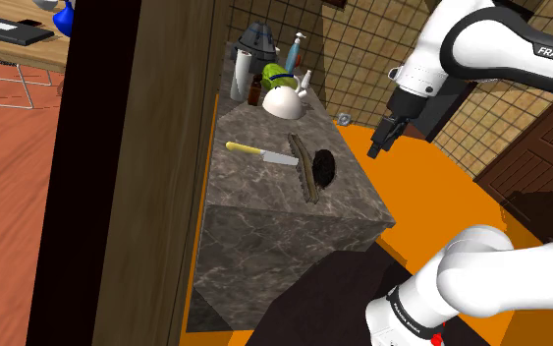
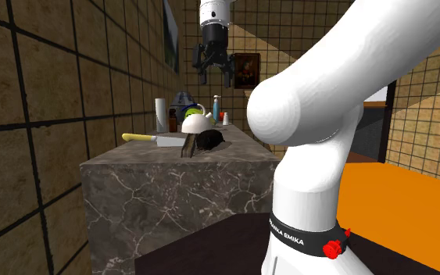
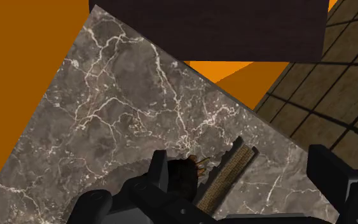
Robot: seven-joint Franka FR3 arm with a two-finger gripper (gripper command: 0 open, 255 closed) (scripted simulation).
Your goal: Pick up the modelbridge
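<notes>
Your all-black two-finger gripper hangs high above the grey veined marble counter, pointing down; fingers spread apart, released, gripping nothing. The long brown slatted model bridge with dark rails lies flat on the counter's near half, running lengthwise toward the near edge, untouched. In the wrist view you see it between the two fingers, well below them and apart from both.

A black rounded lump sits just beside the bridge, on the side away from the wall; can't tell whether they touch. A knife with a yellow handle and grey blade lies on the bridge's other side; blade tip right at the bridge, handle toward the counter edge along the wall.

The far end of the counter carries a cluster, well apart from the bridge: a white rounded pot; a green object just behind it; a grey upright cylinder; a dark cone-shaped thing; a pale blue bottle; a small white bottle. An orange floor lies past the counter's open side.
</notes>
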